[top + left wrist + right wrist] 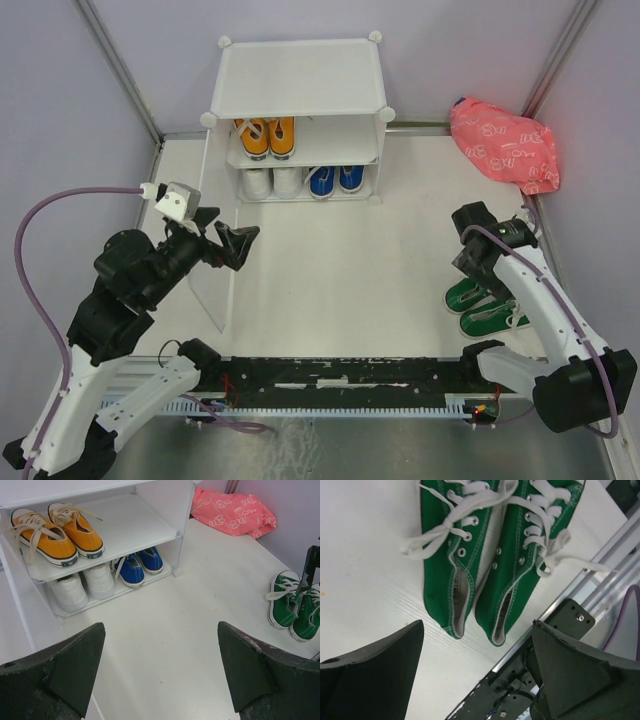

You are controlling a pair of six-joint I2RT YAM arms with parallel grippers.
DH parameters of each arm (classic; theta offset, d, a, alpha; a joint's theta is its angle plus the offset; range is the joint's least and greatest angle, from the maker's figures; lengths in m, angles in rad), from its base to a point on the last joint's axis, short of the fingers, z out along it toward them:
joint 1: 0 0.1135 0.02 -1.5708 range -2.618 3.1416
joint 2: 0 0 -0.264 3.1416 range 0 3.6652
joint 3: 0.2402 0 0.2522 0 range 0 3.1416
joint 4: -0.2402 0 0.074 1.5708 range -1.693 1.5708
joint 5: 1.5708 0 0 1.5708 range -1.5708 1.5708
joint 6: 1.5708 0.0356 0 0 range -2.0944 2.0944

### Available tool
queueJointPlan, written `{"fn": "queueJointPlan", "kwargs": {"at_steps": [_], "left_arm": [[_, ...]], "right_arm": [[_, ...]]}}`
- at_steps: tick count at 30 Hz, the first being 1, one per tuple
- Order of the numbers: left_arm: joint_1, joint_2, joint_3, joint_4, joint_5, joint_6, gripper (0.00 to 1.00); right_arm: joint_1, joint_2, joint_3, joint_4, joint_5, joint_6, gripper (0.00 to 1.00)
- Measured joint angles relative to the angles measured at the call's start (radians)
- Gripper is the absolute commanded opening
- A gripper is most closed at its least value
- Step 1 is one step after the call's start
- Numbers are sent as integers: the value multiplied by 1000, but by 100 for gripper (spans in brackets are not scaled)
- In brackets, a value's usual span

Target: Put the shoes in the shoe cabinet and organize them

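Green canvas low-top sneakers with white laces and white rubber soles: a pair lying side by side and touching, at the right edge of the surface towards the near right corner, toes pointing outward towards the right wall. They are the only shoes outside the cabinet.

Handling, judged: light. The canvas uppers are soft and will give, while the soles are stiff. The loose laces are splayed and could snag. Best hold is probably at the heel end, pinching the two adjoining collars together or spanning both heels.

Right fingers: spread wide, nothing between them, poised over the heel ends and not touching.

White translucent plastic-panel shoe cabinet: at the middle of the far edge, hinged front panel swung out to the left.
- Upper shelf: orange sneakers on the left half, room beside them.
- Lower level: white sneakers on the left, blue sneakers on the right.

Left fingers: wide apart, holding nothing, just beside the open panel and facing the cabinet.

Pink patterned bag: far right corner, well apart from the shoes
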Motion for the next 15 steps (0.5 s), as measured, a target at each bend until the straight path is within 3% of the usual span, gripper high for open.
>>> {"fn": "queueJointPlan", "kwargs": {"at_steps": [8,15], "left_arm": [[0,-2,-42,11,7,0,99],[0,8,-56,21,7,0,99]], "right_arm": [[-193,17,-167,45,-168,-10,91],[-281,63,-242,188,-220,-53,76]]}}
